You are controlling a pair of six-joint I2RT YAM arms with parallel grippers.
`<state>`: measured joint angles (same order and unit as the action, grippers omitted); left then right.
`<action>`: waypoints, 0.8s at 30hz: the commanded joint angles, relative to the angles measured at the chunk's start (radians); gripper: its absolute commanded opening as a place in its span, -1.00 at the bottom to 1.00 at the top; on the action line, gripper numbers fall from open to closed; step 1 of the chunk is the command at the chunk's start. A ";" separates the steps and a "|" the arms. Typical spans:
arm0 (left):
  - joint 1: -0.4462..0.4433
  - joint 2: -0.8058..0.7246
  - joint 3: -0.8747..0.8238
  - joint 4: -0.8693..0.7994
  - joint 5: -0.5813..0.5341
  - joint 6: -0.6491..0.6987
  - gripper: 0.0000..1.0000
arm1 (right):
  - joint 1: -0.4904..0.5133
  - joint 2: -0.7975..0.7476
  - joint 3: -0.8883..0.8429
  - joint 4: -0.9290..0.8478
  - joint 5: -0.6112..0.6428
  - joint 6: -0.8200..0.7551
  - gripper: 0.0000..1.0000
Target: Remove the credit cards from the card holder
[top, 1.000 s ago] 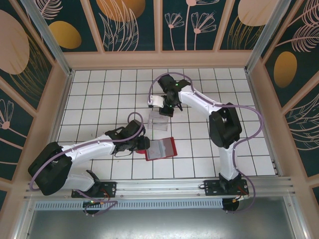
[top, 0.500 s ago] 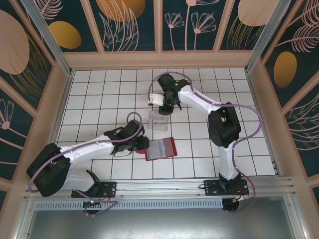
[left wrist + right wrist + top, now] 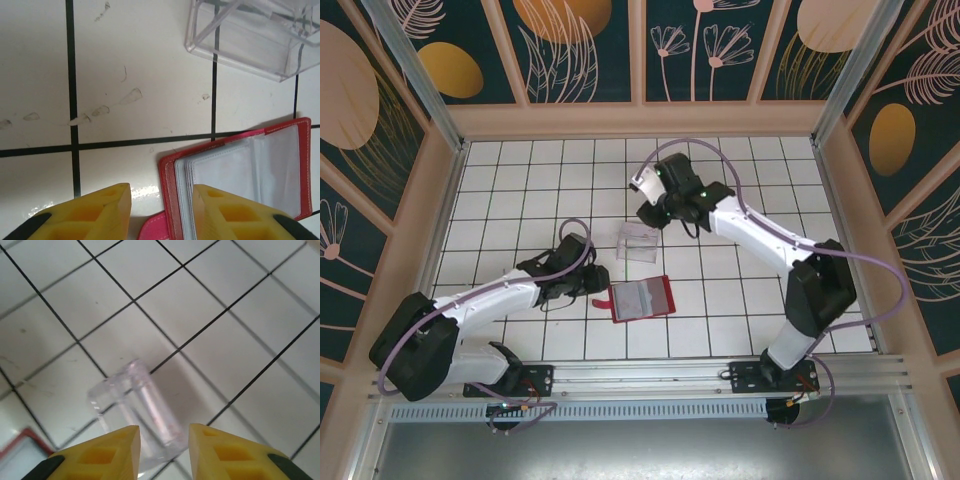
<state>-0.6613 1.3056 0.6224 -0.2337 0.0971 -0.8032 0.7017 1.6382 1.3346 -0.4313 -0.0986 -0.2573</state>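
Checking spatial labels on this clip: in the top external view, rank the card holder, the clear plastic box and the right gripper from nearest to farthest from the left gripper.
1. card holder, lying open just right of the left gripper
2. clear plastic box, farther back on the table and to the right
3. right gripper, beyond the box, farthest back

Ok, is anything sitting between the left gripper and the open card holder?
Nothing visible does. The left gripper hangs open right at the card holder, one finger over its clear sleeves. The clear box lies beyond the holder, apart from it and off that path.
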 commanded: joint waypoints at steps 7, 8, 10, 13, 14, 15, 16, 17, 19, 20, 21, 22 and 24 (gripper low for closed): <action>0.103 -0.020 -0.028 0.048 0.068 0.060 -0.21 | 0.234 -0.031 -0.116 -0.047 0.094 0.679 -0.53; 0.117 -0.023 -0.033 0.051 0.077 0.062 -0.21 | 0.255 -0.020 -0.111 -0.077 0.102 0.715 -0.53; 0.145 -0.034 -0.042 0.054 0.088 0.070 -0.21 | 0.299 -0.002 -0.107 -0.132 0.109 0.776 -0.52; 0.181 -0.051 -0.048 0.044 0.091 0.088 -0.20 | 0.347 0.025 -0.119 -0.180 0.129 0.834 -0.46; 0.190 -0.055 -0.049 0.042 0.091 0.092 -0.20 | 0.360 0.037 -0.119 -0.190 0.126 0.851 -0.44; 0.200 -0.058 -0.048 0.040 0.093 0.097 -0.20 | 0.372 0.054 -0.118 -0.200 0.123 0.864 -0.43; 0.207 -0.061 -0.048 0.038 0.093 0.100 -0.20 | 0.384 0.072 -0.116 -0.209 0.126 0.875 -0.41; 0.211 -0.062 -0.048 0.036 0.093 0.103 -0.20 | 0.394 0.087 -0.109 -0.218 0.131 0.886 -0.40; 0.216 -0.065 -0.046 0.031 0.093 0.108 -0.20 | 0.410 0.127 -0.088 -0.239 0.153 0.909 -0.37; 0.216 -0.065 -0.046 0.030 0.092 0.108 -0.19 | 0.412 0.143 -0.080 -0.248 0.162 0.918 -0.36; 0.217 -0.067 -0.048 0.030 0.093 0.108 -0.19 | 0.415 0.162 -0.069 -0.256 0.169 0.923 -0.34; 0.218 -0.071 -0.050 0.031 0.093 0.107 -0.20 | 0.415 0.180 -0.058 -0.264 0.173 0.924 -0.31; 0.219 -0.075 -0.054 0.030 0.093 0.106 -0.19 | 0.416 0.212 -0.040 -0.276 0.180 0.925 -0.28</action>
<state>-0.4496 1.2514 0.5793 -0.2024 0.1764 -0.7174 1.1130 1.8183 1.2522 -0.6483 0.0273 0.6197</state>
